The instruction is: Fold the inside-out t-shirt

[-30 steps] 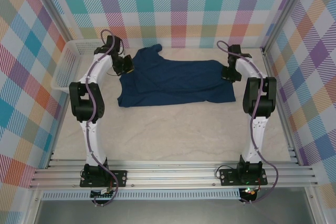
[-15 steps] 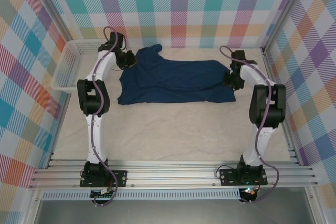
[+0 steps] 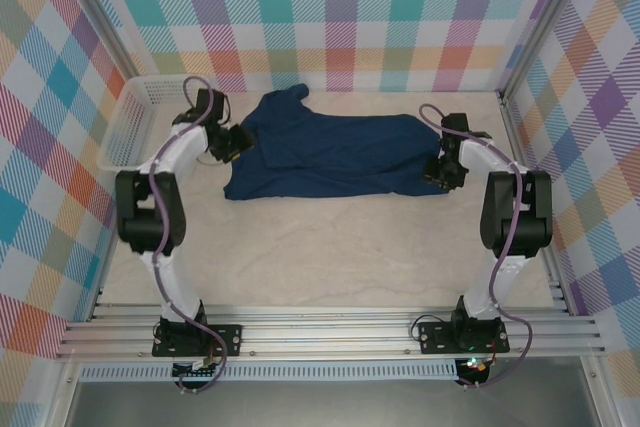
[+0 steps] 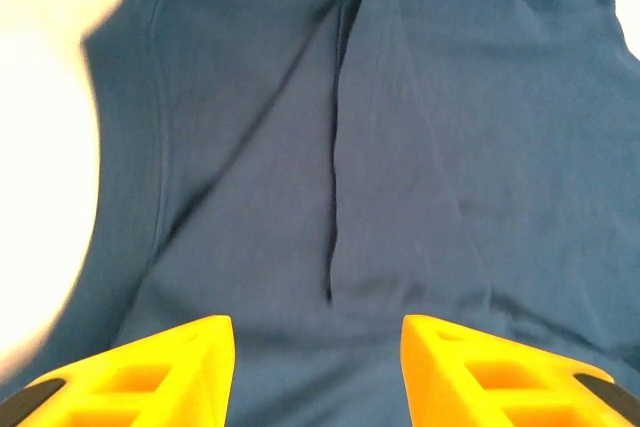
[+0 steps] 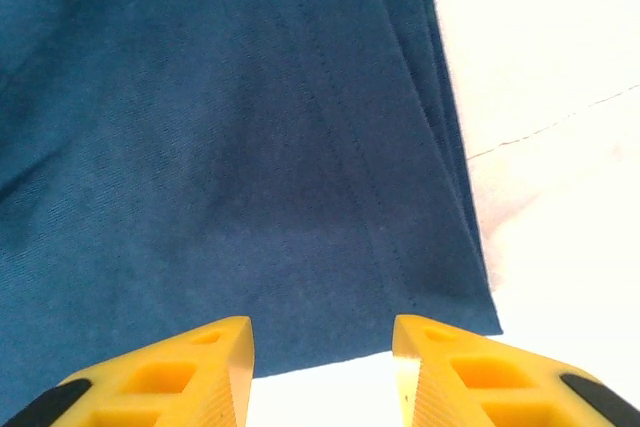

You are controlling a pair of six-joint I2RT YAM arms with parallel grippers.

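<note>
The inside-out t-shirt [image 3: 335,152] is dark navy and lies folded flat across the back of the table, one sleeve sticking up toward the far wall. My left gripper [image 3: 236,140] hovers at its left edge; in the left wrist view the yellow fingers [image 4: 160,367] stand apart over creased navy cloth [image 4: 340,147] with nothing between them. My right gripper [image 3: 440,169] sits at the shirt's right end. Its yellow fingers [image 5: 470,372] are spread open just off the hemmed corner [image 5: 440,287], gripping nothing.
A white mesh basket [image 3: 140,117] stands at the back left beside the left arm. Plaid walls close in the back and both sides. Bare beige tabletop [image 3: 330,257] stretches between the shirt and the arm bases.
Both grippers have let go of the shirt and opened. The left arm drew back a little; the right gripper slid nearer along the shirt's right edge. The shirt stays folded.
</note>
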